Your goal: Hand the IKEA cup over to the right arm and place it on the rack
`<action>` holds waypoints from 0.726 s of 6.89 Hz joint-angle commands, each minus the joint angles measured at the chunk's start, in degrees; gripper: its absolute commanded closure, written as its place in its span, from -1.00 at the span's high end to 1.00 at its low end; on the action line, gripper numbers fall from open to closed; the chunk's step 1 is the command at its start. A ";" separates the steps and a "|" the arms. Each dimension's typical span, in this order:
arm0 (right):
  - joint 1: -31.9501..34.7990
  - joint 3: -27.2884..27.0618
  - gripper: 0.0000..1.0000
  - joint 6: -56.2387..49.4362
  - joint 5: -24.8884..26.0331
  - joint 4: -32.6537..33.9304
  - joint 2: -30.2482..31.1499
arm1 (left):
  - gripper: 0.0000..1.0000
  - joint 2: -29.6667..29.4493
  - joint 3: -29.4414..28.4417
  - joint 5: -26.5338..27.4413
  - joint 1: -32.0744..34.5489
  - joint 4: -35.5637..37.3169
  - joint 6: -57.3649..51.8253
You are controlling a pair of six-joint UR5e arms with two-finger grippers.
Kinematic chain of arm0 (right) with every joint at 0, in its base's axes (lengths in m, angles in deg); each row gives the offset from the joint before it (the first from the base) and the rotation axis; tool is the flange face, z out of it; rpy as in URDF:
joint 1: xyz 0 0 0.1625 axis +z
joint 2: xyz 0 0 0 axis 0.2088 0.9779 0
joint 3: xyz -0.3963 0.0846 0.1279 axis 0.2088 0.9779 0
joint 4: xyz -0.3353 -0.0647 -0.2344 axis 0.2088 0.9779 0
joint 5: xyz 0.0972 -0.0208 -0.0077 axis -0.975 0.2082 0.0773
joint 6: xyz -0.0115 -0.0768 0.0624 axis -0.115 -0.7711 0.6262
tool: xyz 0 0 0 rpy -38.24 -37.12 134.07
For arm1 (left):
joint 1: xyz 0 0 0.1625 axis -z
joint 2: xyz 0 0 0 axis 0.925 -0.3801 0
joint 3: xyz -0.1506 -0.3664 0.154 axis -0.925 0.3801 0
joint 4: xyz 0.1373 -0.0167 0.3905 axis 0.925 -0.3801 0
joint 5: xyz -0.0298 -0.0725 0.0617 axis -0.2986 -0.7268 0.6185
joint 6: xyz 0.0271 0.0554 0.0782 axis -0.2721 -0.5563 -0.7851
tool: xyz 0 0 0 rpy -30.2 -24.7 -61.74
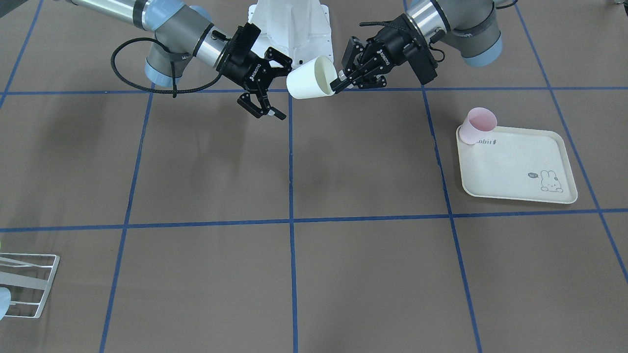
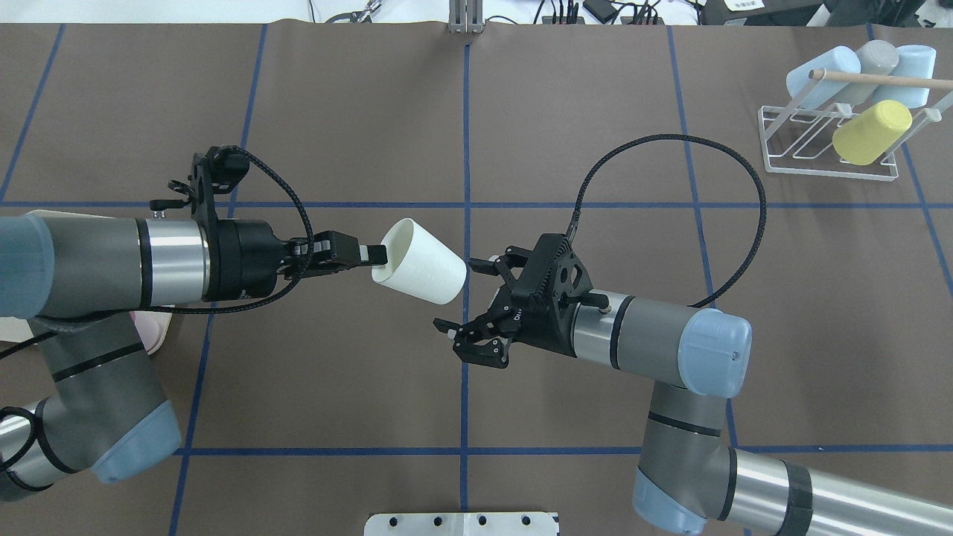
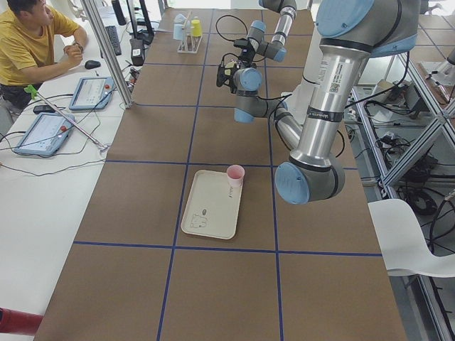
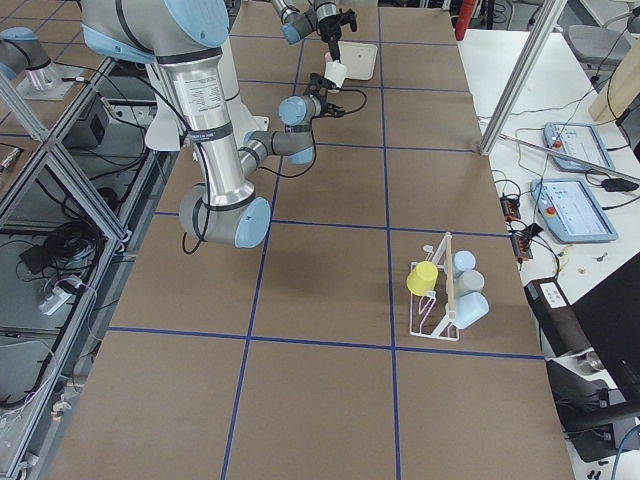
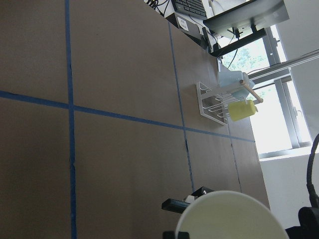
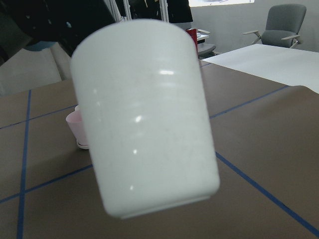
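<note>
The white IKEA cup (image 2: 421, 262) hangs tilted in the air above the table's middle. My left gripper (image 2: 376, 255) is shut on its rim, one finger inside the mouth. The right arm (image 2: 655, 339) reaches in from the other side, and its gripper (image 2: 456, 296) is open with its fingertips (image 1: 288, 63) beside the cup's base, not closed on it. In the right wrist view the cup (image 6: 144, 119) fills the frame, side toward the camera. The white wire rack (image 2: 826, 160) stands at the far right with blue, grey and yellow cups on it.
A pink cup (image 1: 478, 126) stands on the corner of a cream rabbit-print tray (image 1: 515, 166) on my left side. A person (image 3: 32, 42) sits at a side desk beyond the table. Blue tape lines divide the brown table.
</note>
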 commanded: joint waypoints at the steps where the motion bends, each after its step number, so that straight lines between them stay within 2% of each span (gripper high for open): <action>1: -0.04 -0.09 0.98 -0.07 0.00 -0.01 0.00 | -1.00 -1.18 -1.98 2.23 -2.00 -0.06 -0.08; 5: -0.04 -0.17 0.97 -0.51 0.00 -0.01 -0.36 | -1.00 -2.51 -5.25 3.12 -2.97 -0.06 -0.35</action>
